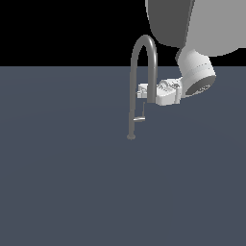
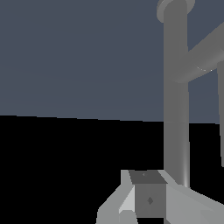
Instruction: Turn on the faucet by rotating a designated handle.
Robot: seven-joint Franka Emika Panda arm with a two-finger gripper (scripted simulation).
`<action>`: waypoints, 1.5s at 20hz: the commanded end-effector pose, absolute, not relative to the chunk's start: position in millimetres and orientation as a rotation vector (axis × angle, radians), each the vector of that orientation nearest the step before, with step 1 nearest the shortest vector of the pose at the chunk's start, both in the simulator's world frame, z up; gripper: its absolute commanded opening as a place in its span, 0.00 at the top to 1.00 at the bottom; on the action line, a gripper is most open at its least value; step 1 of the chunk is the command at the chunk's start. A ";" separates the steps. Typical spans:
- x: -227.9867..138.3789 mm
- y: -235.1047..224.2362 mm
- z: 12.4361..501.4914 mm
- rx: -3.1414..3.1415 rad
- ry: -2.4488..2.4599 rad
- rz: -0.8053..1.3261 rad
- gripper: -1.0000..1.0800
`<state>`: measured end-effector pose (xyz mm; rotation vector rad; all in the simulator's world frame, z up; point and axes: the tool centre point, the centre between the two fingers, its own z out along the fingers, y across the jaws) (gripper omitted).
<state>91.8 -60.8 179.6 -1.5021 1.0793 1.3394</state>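
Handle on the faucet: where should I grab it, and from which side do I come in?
Take the handle at the free end of its short bar, which sticks out from the faucet pipe toward the exterior view's right. Probably come from that side, where the gripper hangs above it. Whether the jaws are open is unclear.

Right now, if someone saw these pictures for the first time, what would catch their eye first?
The tall grey faucet stands alone on the dark floor, its gooseneck arch rising against black. The white gripper reaches in sideways from the exterior view's right, level with the spout's end. Just below it, the small silver handle juts from the pipe.
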 end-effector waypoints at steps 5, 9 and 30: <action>90.6 -68.1 156.6 -1.422 1.079 1.379 1.00; 89.8 -70.2 149.6 -1.398 1.079 1.390 1.00; 73.5 -74.7 153.8 -1.393 1.079 1.393 1.00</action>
